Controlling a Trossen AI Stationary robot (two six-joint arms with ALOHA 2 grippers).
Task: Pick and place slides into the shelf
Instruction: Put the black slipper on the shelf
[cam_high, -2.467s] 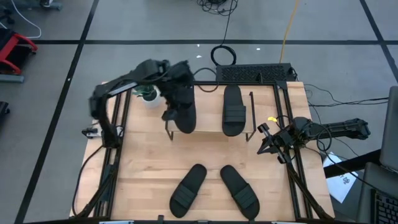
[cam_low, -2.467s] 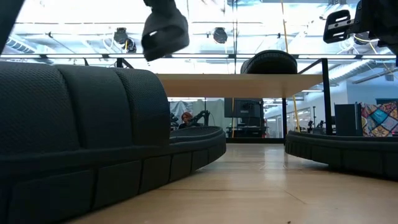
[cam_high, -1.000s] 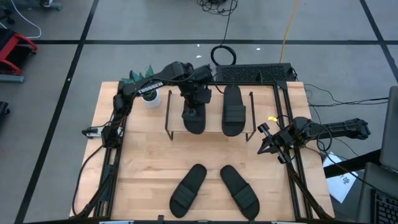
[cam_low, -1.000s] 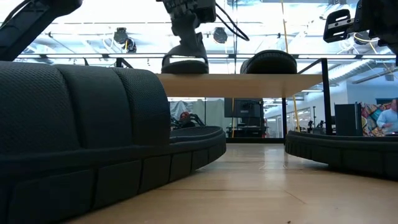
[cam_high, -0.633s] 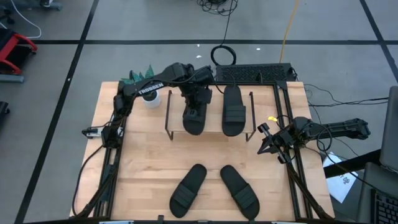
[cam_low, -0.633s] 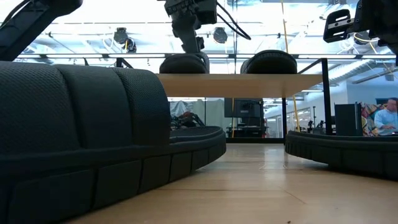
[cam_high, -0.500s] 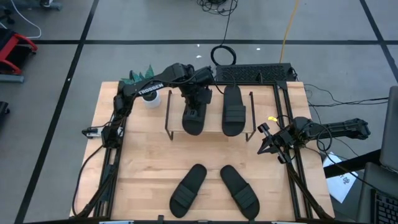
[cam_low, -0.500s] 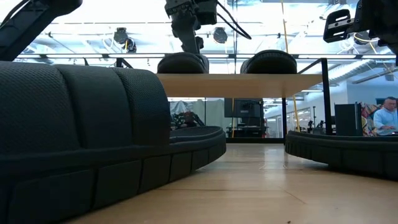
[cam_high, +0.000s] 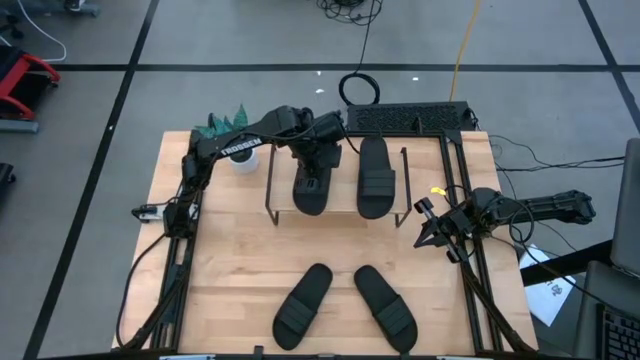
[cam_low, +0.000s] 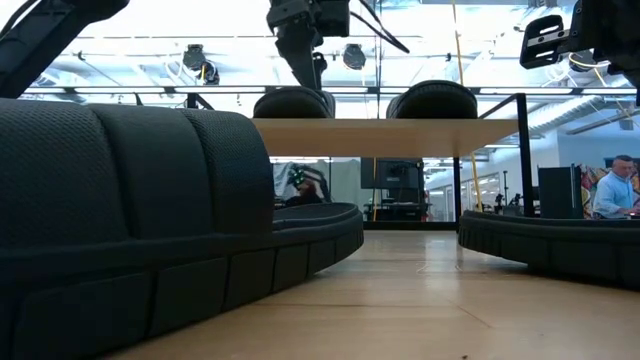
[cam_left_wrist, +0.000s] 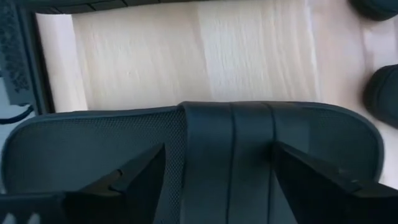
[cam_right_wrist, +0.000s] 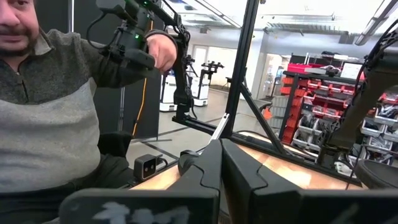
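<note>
Two black slides lie side by side on the shelf (cam_high: 344, 196), soles on its light board: the left slide (cam_high: 311, 188) and the right slide (cam_high: 375, 178). My left gripper (cam_high: 313, 166) hangs open just above the left slide. In the left wrist view its fingers (cam_left_wrist: 134, 180) stand on either side of the slide's strap (cam_left_wrist: 227, 155) without touching it. In the low view the gripper's fingers reach down to that slide (cam_low: 293, 102). Two more slides (cam_high: 303, 304) (cam_high: 385, 305) lie on the table near its front edge. My right gripper (cam_high: 432, 228) waits shut at the table's right edge.
A white cup (cam_high: 241, 159) and a green thing (cam_high: 226, 122) stand at the far left, and a black grid (cam_high: 410, 118) lies at the far edge. Bare wood (cam_high: 340, 245) lies between the shelf and the near slides. A person (cam_right_wrist: 50, 99) sits beyond the table.
My left gripper has opened and let go of the left slide. The slide, held slightly tipped above the board a second ago, has settled flat on the shelf beside the other one.
</note>
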